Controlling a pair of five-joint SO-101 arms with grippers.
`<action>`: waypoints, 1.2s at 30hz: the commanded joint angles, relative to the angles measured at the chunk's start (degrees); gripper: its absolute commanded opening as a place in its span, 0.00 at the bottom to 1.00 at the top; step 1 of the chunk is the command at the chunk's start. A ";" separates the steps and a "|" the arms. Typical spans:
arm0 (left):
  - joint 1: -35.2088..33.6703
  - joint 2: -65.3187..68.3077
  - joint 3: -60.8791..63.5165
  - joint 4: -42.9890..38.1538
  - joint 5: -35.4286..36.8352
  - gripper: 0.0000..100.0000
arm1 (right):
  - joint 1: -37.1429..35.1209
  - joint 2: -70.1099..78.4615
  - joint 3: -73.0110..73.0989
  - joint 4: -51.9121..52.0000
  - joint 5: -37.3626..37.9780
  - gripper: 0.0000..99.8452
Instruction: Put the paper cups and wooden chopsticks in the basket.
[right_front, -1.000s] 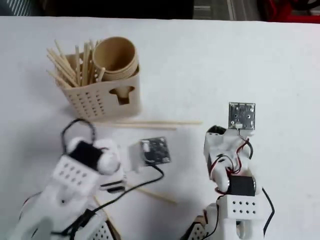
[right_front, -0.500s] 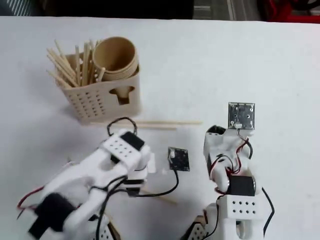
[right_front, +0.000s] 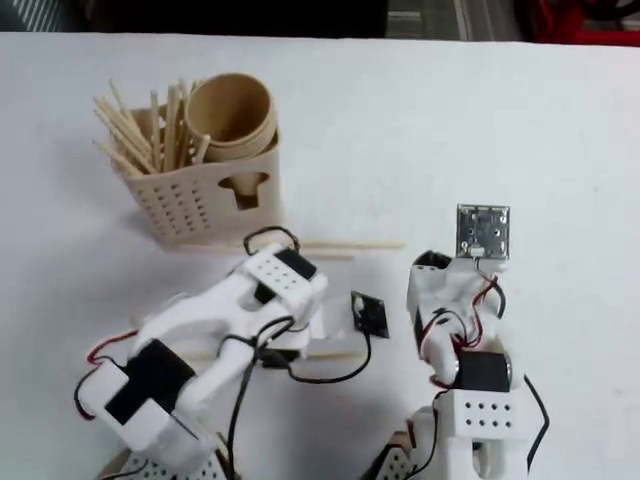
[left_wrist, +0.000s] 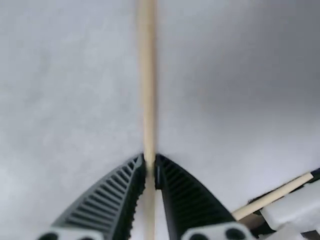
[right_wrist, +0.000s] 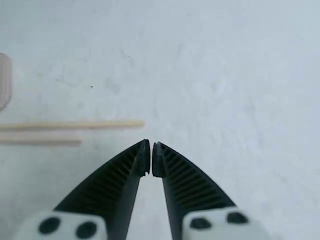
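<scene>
The perforated basket (right_front: 200, 195) stands at the back left and holds stacked paper cups (right_front: 232, 115) and several wooden chopsticks (right_front: 140, 125). Two chopsticks (right_front: 350, 244) lie side by side on the table just in front of it, the longer chopstick (right_wrist: 75, 125) beside the shorter one (right_wrist: 40, 142). My left gripper (left_wrist: 150, 162) is shut on one chopstick (left_wrist: 146, 75), low over the table's middle; the stick's free end (right_front: 338, 355) pokes out beside the arm. My right gripper (right_wrist: 151, 157) is shut on nothing, near those two loose chopsticks.
Another chopstick (left_wrist: 272, 196) lies at an angle close beside the left gripper. The right arm (right_front: 465, 330) is folded at the front right. White table (right_front: 480, 120) stretches open to the back and right.
The left arm has swung from the front left out over the table's middle. The chopstick that lay slanted there now lies level in its gripper. The right arm has not moved.
</scene>
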 joint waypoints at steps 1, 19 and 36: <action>-0.04 1.01 -1.49 1.41 0.09 0.02 | 0.84 0.31 0.26 -1.01 -0.18 0.02; -13.76 -25.98 -22.77 28.04 4.40 0.02 | 0.84 0.31 0.26 -1.01 -0.26 0.02; -26.77 -35.03 -62.24 17.93 23.21 0.02 | 0.84 0.31 0.26 -1.01 -0.18 0.02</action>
